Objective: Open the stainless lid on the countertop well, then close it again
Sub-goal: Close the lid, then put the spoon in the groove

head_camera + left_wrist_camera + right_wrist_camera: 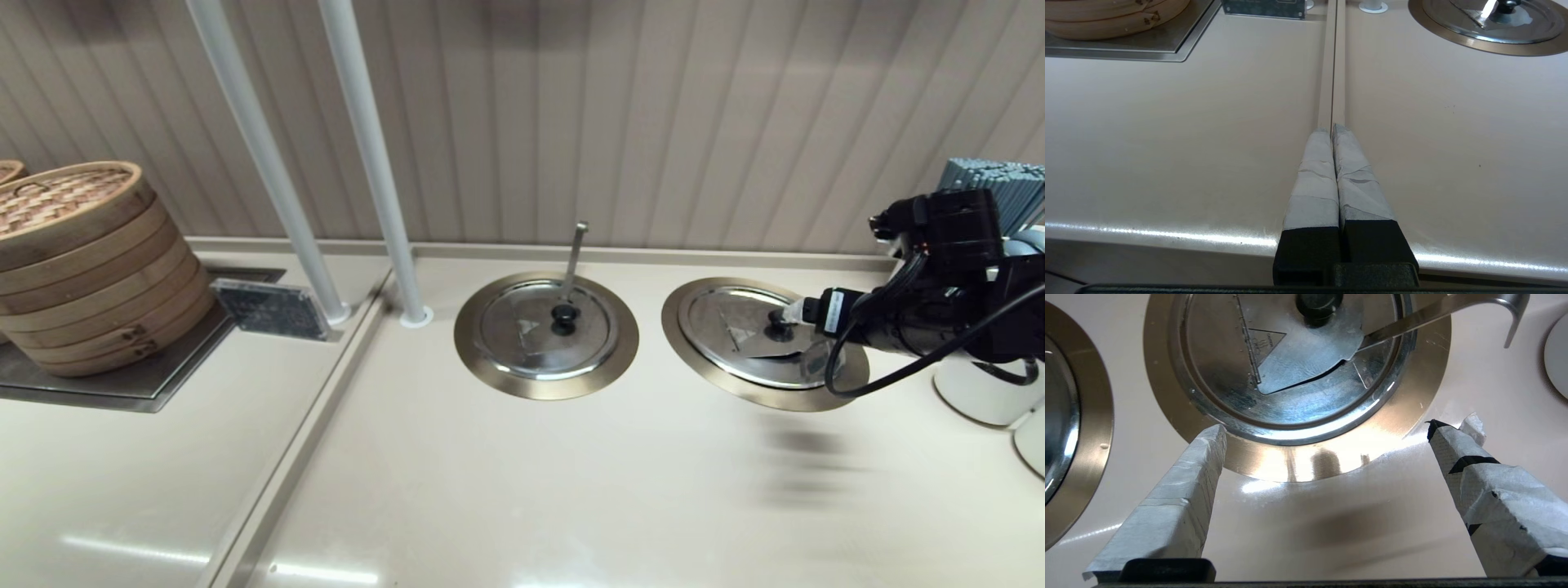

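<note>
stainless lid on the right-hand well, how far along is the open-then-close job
Done: nothing that shows; the stainless lid sits flat on the countertop well, with the slanted ladle handle across it. In hand: the right gripper hangs open over the well's rim, holding nothing. The left gripper is shut over bare counter. Left: grip the black knob, lift, then reseat.

Two wells sit side by side mid-counter, each with its lid on: the twin well (546, 336) left, the countertop well (764, 343) right, under the stainless lid (739, 331). Right gripper (1327, 433) hangs over that well's near-right edge, probably clear of the lid. Steamer stack (86, 265) sits far left on a tray (122, 384). Two poles (326, 155) stand between steamers and wells.
</note>
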Controlling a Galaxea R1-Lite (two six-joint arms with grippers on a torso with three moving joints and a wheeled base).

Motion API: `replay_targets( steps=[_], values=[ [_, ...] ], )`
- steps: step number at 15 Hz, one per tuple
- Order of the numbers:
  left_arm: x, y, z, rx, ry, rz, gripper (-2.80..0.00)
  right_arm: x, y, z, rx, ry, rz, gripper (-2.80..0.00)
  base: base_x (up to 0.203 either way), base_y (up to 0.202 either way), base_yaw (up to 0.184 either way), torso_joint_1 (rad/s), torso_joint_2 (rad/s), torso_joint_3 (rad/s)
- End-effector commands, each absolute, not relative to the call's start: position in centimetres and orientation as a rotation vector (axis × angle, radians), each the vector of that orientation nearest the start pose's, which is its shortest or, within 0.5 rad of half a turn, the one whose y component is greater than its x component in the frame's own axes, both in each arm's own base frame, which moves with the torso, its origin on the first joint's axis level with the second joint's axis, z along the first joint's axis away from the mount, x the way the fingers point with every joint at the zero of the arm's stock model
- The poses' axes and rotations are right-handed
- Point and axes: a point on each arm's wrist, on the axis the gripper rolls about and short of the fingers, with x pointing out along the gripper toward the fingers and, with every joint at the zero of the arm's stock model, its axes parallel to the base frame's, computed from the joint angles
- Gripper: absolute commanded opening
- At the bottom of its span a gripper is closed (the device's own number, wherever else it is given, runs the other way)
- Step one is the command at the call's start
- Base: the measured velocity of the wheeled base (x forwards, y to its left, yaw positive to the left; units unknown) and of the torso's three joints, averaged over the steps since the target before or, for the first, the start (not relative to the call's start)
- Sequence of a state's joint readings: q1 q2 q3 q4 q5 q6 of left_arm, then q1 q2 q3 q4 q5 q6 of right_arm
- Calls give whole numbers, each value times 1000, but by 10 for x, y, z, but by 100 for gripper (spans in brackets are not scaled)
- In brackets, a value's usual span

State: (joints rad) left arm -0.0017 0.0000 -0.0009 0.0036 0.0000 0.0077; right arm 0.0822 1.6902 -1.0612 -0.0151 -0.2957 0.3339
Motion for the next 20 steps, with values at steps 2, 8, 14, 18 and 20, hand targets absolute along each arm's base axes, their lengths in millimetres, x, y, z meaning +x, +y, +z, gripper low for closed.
replay_targets(
  steps=[2,8,14,18,20],
  values=[
    [-23,0,75,8,3,-2,-280,314,6,176,218,625,-383,0,0,0,0,0,0,0],
    [-23,0,75,8,3,-2,-280,348,-22,155,255,633,-473,0,0,0,0,0,0,0],
    [-23,0,75,8,2,-2,-280,403,-37,147,263,589,-468,0,0,0,0,0,0,0],
    [-23,0,75,8,3,-2,-280,426,-40,139,262,586,-468,0,0,0,0,0,0,0],
    [-23,0,76,8,2,-2,-280,436,-42,141,266,565,-468,0,0,0,0,0,0,0]
  ],
)
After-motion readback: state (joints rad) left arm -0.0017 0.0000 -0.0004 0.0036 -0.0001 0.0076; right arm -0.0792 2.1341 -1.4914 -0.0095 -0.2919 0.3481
